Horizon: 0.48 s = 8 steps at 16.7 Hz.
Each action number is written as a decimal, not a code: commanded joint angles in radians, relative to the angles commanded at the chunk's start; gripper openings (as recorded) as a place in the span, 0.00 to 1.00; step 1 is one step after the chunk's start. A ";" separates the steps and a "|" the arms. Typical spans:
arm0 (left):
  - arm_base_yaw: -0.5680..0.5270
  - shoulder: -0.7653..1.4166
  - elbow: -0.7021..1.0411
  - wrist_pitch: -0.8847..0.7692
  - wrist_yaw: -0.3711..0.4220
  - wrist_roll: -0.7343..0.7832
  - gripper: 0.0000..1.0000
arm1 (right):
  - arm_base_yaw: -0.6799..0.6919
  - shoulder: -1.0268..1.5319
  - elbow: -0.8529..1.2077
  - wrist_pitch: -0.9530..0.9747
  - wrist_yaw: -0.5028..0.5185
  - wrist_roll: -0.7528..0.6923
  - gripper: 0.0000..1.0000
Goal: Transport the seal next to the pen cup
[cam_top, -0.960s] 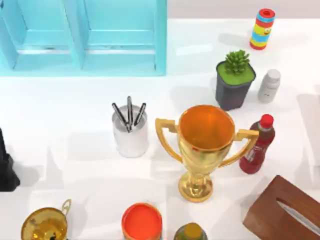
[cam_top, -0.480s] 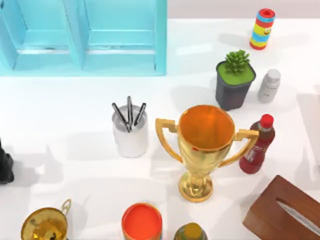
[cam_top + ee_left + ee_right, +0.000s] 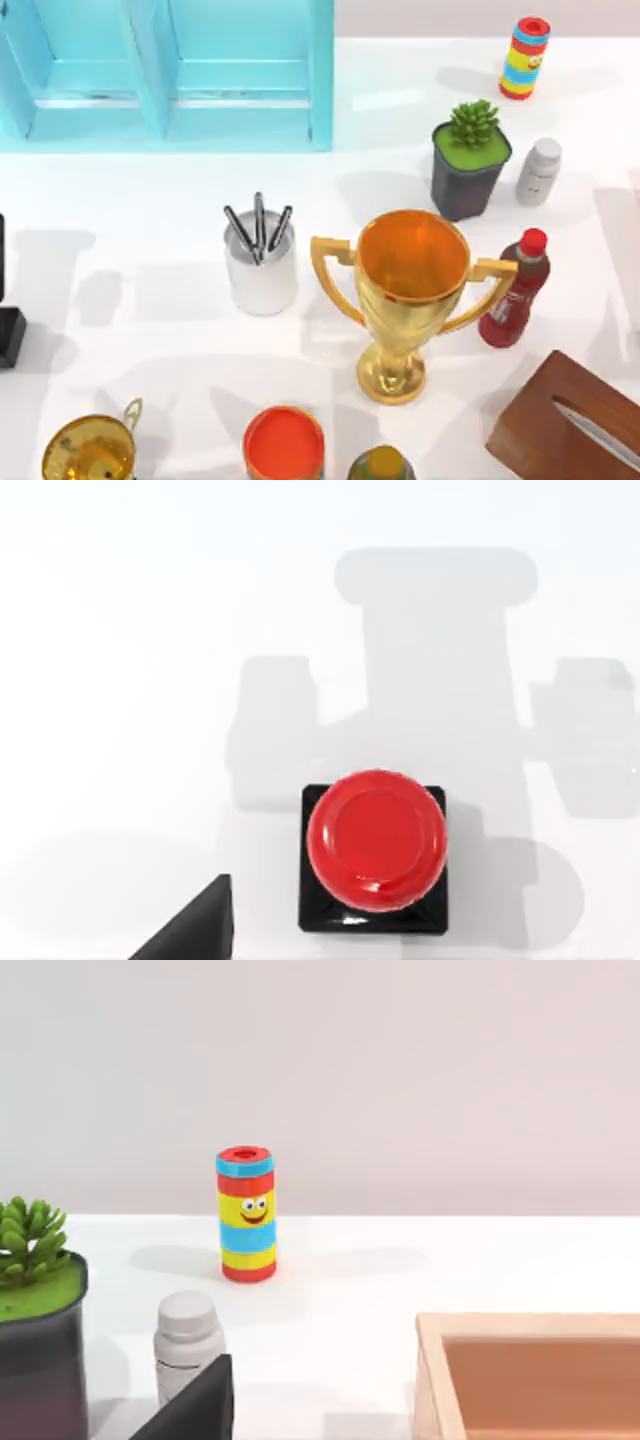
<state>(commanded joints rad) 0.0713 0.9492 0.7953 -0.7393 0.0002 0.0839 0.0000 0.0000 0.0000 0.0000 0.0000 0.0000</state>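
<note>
From above, the pen cup [image 3: 261, 268] stood near the middle of the white desk [image 3: 150, 220], three dark pens poking out of it. Just to its right rose the large gold trophy [image 3: 408, 300], with a red-capped bottle [image 3: 514, 290] beside the trophy's far handle. A potted succulent [image 3: 469, 165], a small white bottle [image 3: 538, 171] and a striped toy can [image 3: 525, 57] sat toward the back right; a blue cabinet [image 3: 170, 75] filled the back left. A dark piece of the left arm [image 3: 8, 325] showed at the desk's left edge, well apart from the pen cup.

Through the left wrist camera, the seal [image 3: 375, 852] stood upright on the desk directly below, its red knob over the black square base, untouched. Whether the left pincer was open or closed, I cannot tell.

The right wrist camera faced the striped toy can, the white bottle and the succulent; the right pincer's state I cannot tell either.
</note>
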 joint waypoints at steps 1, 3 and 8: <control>0.007 0.099 0.076 -0.070 0.000 0.008 1.00 | 0.000 0.000 0.000 0.000 0.000 0.000 1.00; 0.019 0.285 0.223 -0.203 0.000 0.023 1.00 | 0.000 0.000 0.000 0.000 0.000 0.000 1.00; 0.044 0.628 0.498 -0.456 0.000 0.051 1.00 | 0.000 0.000 0.000 0.000 0.000 0.000 1.00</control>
<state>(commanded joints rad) 0.1149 1.5770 1.2929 -1.1951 0.0003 0.1352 0.0000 0.0000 0.0000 0.0000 0.0000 0.0000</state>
